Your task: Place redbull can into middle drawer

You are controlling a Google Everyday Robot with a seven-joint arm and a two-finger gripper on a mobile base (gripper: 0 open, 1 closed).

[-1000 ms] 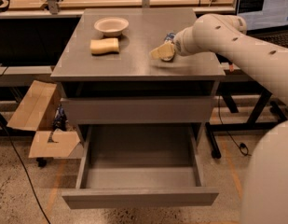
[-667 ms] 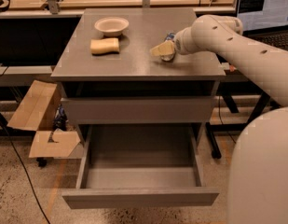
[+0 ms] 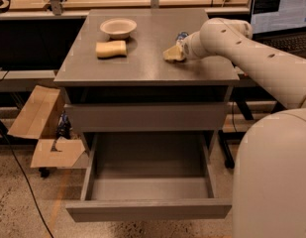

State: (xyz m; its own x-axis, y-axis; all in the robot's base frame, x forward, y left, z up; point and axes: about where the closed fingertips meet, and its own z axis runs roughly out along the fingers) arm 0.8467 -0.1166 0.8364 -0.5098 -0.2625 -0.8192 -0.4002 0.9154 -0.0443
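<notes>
Gripper (image 3: 173,52), on an arm (image 3: 251,53) reaching in from the right, sits low over the cabinet top (image 3: 142,66); whether it grips cannot be told. Nearest, the middle drawer (image 3: 148,209) stands pulled out. Farther back, the redbull can (image 3: 182,35) shows just behind the gripper, mostly hidden.

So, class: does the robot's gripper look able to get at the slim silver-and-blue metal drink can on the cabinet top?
Probably yes. The gripper sits right at the slim silver-and-blue can, mostly hidden behind it, with nothing between; the beige bowl and tan sponge lie well to the side.
</notes>
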